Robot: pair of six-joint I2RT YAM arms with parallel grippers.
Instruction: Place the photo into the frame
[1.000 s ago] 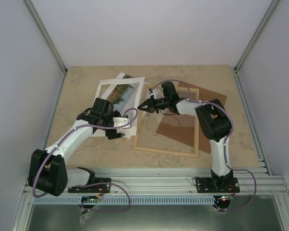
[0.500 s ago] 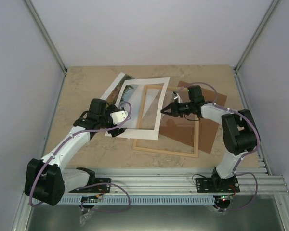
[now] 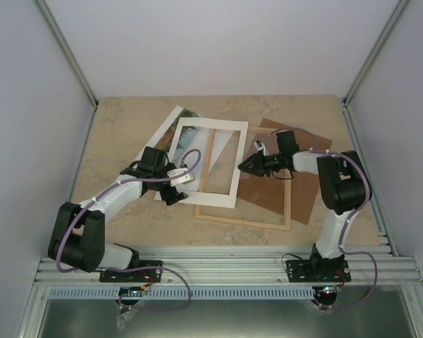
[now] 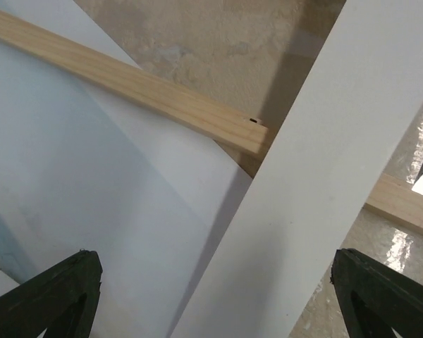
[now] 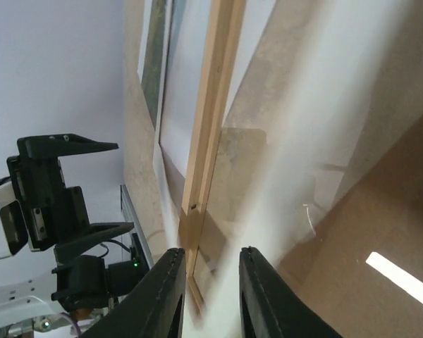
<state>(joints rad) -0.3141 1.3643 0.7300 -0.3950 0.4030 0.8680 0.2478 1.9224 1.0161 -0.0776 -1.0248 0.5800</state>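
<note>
Firstly, the fingers point(image 5: 257, 296) of the right gripper point(image 5: 211, 289) are seen drawn close together, with a blurred strip of the white mat point(image 5: 282, 162) showing between them. The fingers point(image 4: 56, 296) of the left gripper point(image 4: 218, 296) are spread wide, and nothing is clamped by them. One border of the mat is seen running between the two tips, laid across a slat of the frame point(image 4: 162, 98), with the pale part of the photo to its left. Whether the mat is touched by those tips cannot be told.

Outward from the fingers, in the overhead view, the mat is shown lying tilted over the left part of the frame. Its right edge is at the right gripper and its near left corner is by the left gripper.

The photo point(image 3: 189, 113) is held by neither gripper. It is found on the table point(image 3: 120, 127), beyond the left gripper's fingers and well left of the right gripper's, apart from both. It lies partly outside the frame, reaching under the frame's left rail. Part of it is hidden under the mat, but much of it is shown through the mat's window, palms and pale blue.

The frame is laid flat, right of centre. A brown backing panel point(image 3: 307, 201) is seen under its right side, reaching past the right rail.
</note>
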